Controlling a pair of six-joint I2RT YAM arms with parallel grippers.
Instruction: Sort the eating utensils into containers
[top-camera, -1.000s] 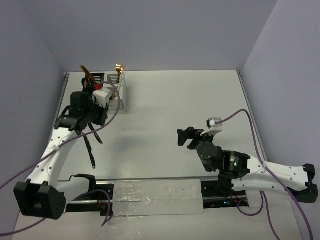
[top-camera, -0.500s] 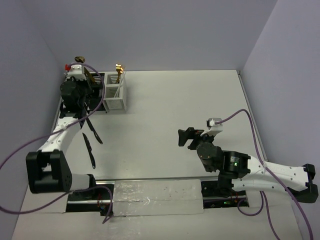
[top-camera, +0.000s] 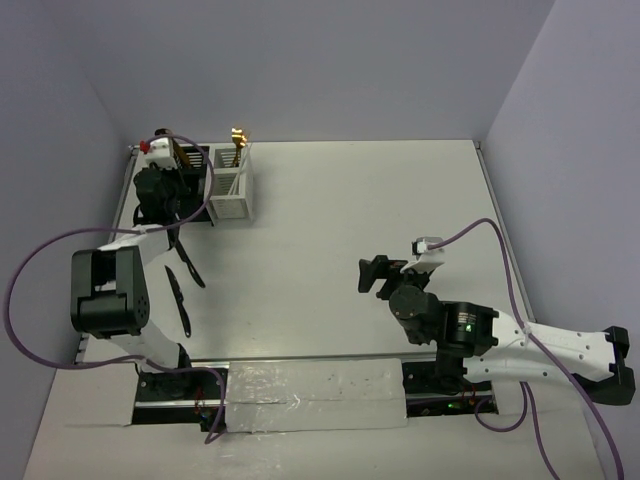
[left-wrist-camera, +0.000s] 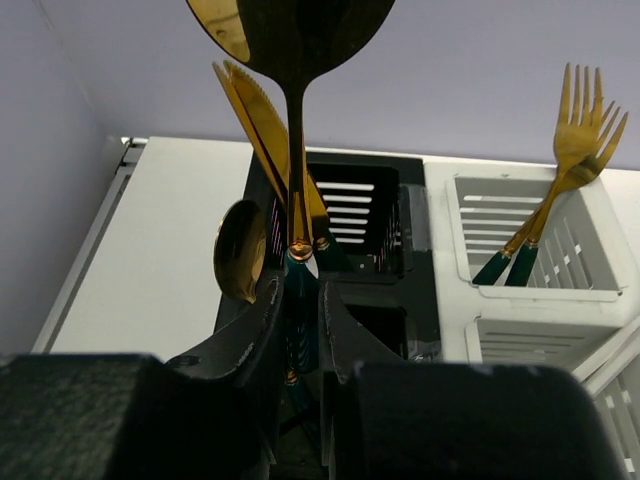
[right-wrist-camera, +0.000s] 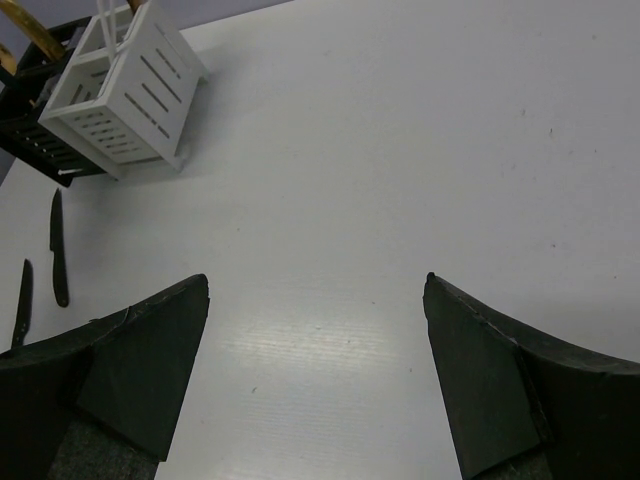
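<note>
The left gripper (left-wrist-camera: 298, 300) pinches a gold spoon (left-wrist-camera: 294, 150) low on its dark handle, bowl up, just over the black caddy (left-wrist-camera: 350, 160). The hold is narrow and low, so the top-heavy spoon could swing or slip as it is lowered. Its handle tip could also catch the caddy's rim rather than drop inside. Two gold knives (left-wrist-camera: 255, 120) lean in the black caddy directly behind the held spoon, with a second spoon (left-wrist-camera: 240, 250) at their left. They stand in the way, and a nudge might tip them out or shift the light caddy. Joined to the black caddy's right, the white caddy (left-wrist-camera: 590, 250) holds two forks (left-wrist-camera: 580, 110), out of the spoon's path. On the table (right-wrist-camera: 400, 150), to the black caddy's near side, two black knives (right-wrist-camera: 58, 250) lie unsorted, apart from each other. Well away to the black caddy's right, the right gripper (right-wrist-camera: 318, 290) hangs over the table, fingers spread wide, holding nothing.
</note>
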